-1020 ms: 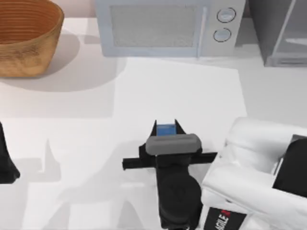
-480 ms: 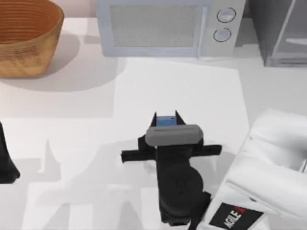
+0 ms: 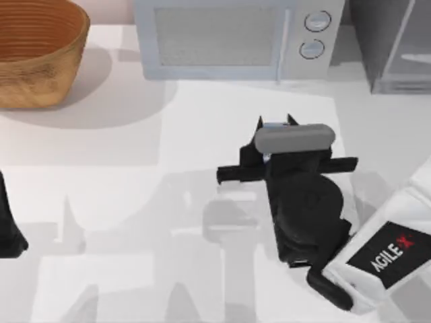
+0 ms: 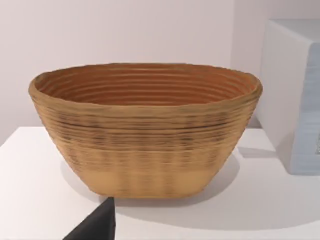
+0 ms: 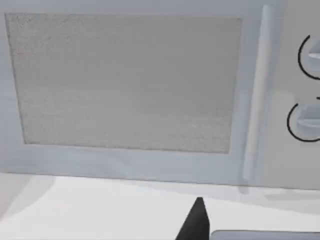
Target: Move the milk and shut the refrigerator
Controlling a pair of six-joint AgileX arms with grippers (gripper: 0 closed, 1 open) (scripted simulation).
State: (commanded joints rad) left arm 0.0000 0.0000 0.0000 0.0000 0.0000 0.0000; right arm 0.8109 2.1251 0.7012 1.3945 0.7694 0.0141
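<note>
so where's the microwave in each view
top view: microwave at the back edge, middle, right of the basket.
left wrist view: its pale side beside the basket.
right wrist view: its door and knobs fill the frame.
Shared landmark: the white table.

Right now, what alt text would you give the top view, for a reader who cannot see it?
The right arm's black gripper reaches over the white table toward the light-grey microwave with two round knobs. A woven brown basket sits far left, the grey metallic refrigerator far right, the left arm parked at the left edge.
</note>
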